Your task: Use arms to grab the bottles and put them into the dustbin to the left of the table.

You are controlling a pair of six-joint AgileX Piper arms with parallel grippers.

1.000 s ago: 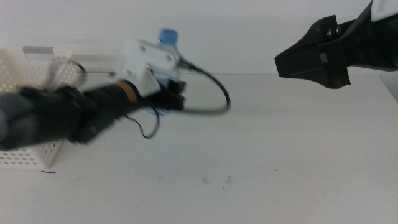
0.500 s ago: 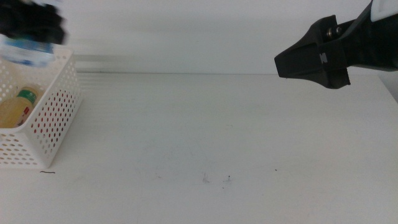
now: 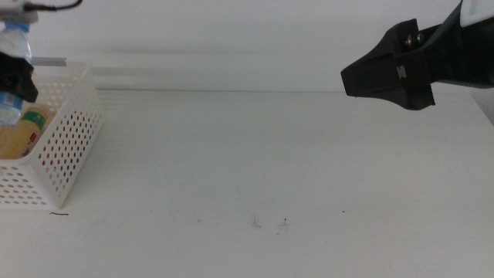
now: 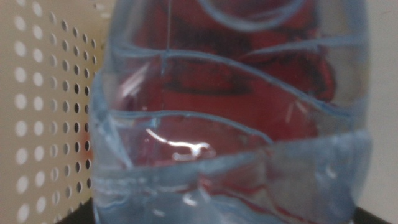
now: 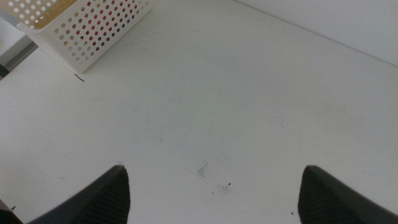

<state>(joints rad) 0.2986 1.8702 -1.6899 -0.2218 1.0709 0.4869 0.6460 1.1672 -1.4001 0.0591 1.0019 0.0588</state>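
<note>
At far left of the white table (image 3: pixel 270 154): perforated white dustbin (image 3: pixel 65 147), holding a yellow juice bottle (image 3: pixel 19 133) and, seen through the water bottle in the left wrist view, something red. Left gripper (image 3: pixel 17 73) above the bin, clamped on the clear water bottle (image 4: pixel 230 118), held just over the contents. Right gripper (image 5: pixel 214 186) raised at right, jaws spread wide, empty. Tabletop bare, few dark specks (image 3: pixel 268 224); pale wall (image 3: pixel 231 38) behind.

The middle view looks forward and down over the counter (image 3: pixel 255 154) from its near side. The right wrist view looks down from high up (sharing the basket (image 5: pixel 93 31) (image 3: pixel 65 131)). The left wrist view sits close against the water bottle (image 4: pixel 230 112).
</note>
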